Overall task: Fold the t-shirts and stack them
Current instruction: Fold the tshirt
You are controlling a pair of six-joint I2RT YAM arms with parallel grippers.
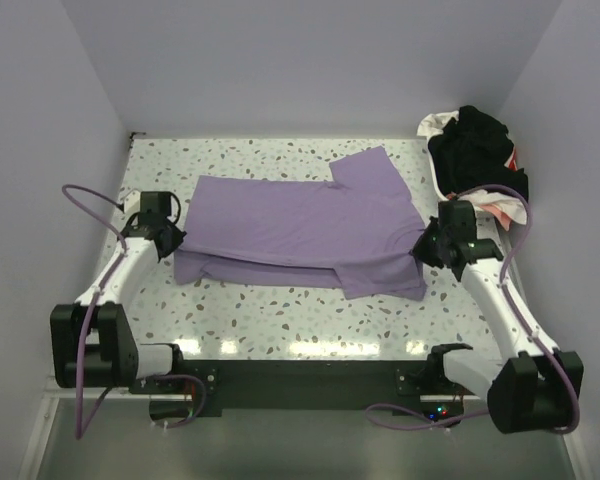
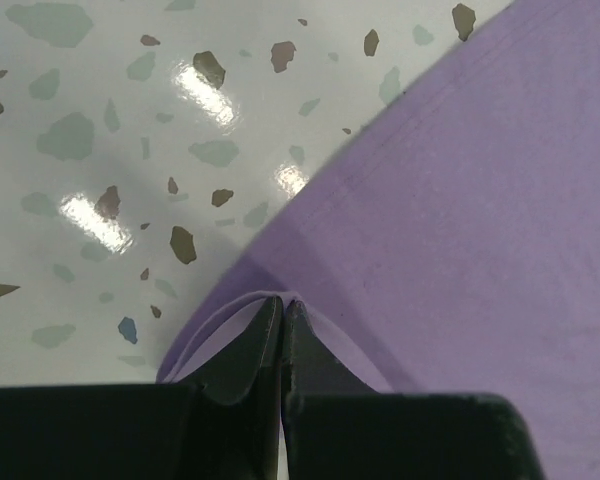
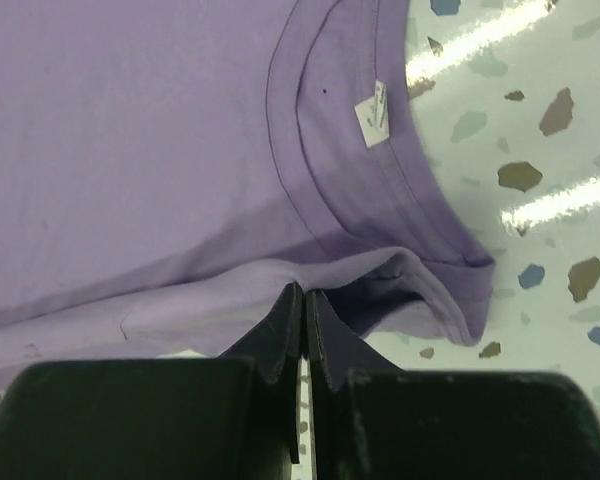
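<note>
Jaws pressed together at both ends — our left gripper (image 2: 282, 302) pinches the lilac t-shirt (image 1: 300, 230) by its hem edge, our right gripper (image 3: 304, 290) by its collar side; it lies across the table (image 1: 280, 312). We should lift level, cloth taut — no sag.

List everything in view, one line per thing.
purple t-shirt: one, lilac, spread across the middle of the table
clothes pile: one, black with white and pink-red showing, far right corner
neck label: one, white, inside the purple t-shirt's collar
table: one, white with speckles, under everything
cables: purple, looping along both arms
left gripper: black, shut on the purple t-shirt's left end
right gripper: black, shut on its collar end
</note>
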